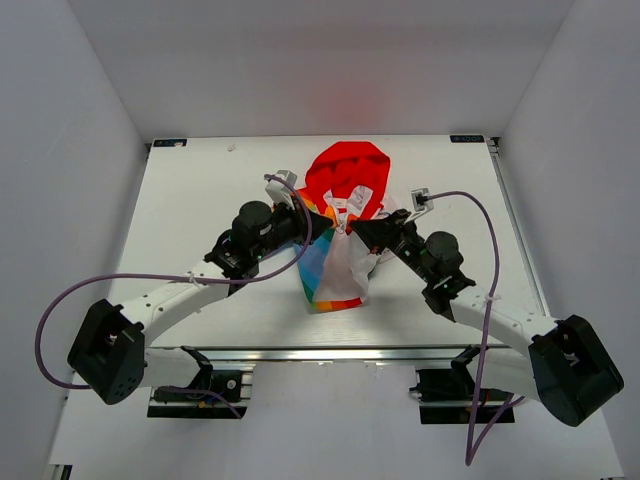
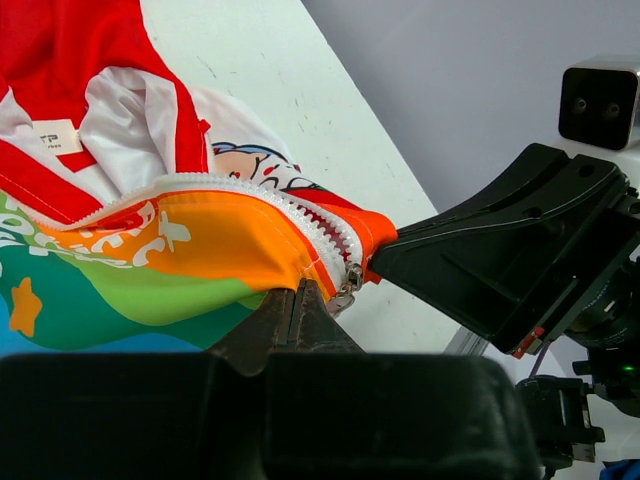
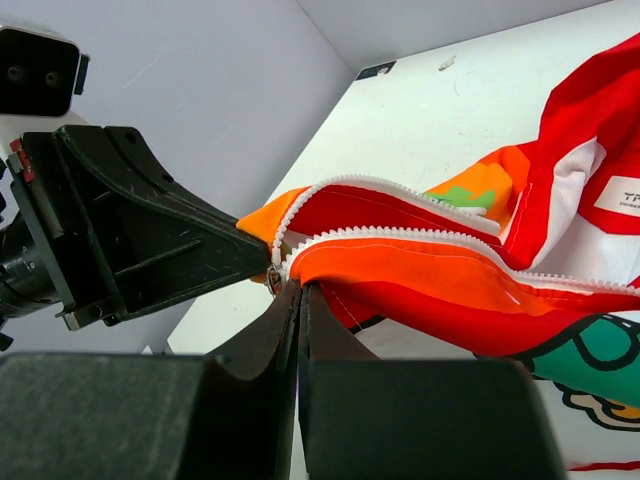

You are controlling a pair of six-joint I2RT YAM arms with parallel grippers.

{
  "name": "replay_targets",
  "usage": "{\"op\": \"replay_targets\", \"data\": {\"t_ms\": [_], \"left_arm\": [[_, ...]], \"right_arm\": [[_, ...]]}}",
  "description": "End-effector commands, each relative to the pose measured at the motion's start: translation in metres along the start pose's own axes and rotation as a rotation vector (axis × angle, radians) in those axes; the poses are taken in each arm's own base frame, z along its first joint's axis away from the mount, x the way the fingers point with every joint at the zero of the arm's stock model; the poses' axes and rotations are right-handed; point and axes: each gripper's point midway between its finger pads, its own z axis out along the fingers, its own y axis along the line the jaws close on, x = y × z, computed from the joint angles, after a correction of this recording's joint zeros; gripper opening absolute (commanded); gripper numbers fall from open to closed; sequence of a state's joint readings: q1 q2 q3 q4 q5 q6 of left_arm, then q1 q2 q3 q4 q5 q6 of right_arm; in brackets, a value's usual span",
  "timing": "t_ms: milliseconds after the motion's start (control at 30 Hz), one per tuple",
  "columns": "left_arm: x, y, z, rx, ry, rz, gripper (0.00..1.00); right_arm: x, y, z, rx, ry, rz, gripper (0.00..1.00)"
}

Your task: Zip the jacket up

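Fingers of the left gripper (image 2: 298,300) are pinched together on the orange edge of the jacket (image 2: 200,250), just beside the metal zipper slider (image 2: 347,285). The right gripper (image 3: 298,292) is likewise closed on cloth at that same corner. Beyond them, two rows of white zipper teeth (image 3: 400,238) run apart toward the red hood (image 1: 345,175), which lies on the worktop (image 1: 200,180). This light, limp fabric will likely bunch, so the hold probably belongs taut beside the teeth, with the small slider tab pinched.

The white neck label (image 2: 56,136) inside the jacket (image 2: 180,250) reads "TP" (finer print beneath is illegible).
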State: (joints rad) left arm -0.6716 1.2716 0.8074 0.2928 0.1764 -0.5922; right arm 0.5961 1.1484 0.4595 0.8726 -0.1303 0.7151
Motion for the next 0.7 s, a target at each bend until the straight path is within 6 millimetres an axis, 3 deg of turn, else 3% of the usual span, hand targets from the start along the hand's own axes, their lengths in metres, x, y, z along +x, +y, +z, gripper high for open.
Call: {"op": "replay_targets", "data": {"t_ms": [0,333,367,500,667], "left_arm": [[-0.002,-0.012,-0.005,0.052,-0.011,0.011,0.0],[-0.002,-0.025,-0.013,0.131,-0.031,0.038,0.0],[0.002,-0.023,-0.014,0.127,-0.029,0.042,0.0],[0.0,-0.025,-0.02,0.137,-0.052,0.069,0.0],[0.008,-0.019,-0.02,0.116,-0.026,0.117,0.0]], "right_arm": [[-0.033,0.02,0.008,-0.045,-0.106,-0.007,0.0],[-0.028,0.012,0.018,0.035,-0.029,0.062,0.0],[-0.017,0.004,0.019,0.076,0.025,0.075,0.0],[-0.009,-0.002,0.024,0.145,0.114,0.097,0.0],[-0.012,0.012,0.022,0.101,0.13,0.116,0.0]]}}
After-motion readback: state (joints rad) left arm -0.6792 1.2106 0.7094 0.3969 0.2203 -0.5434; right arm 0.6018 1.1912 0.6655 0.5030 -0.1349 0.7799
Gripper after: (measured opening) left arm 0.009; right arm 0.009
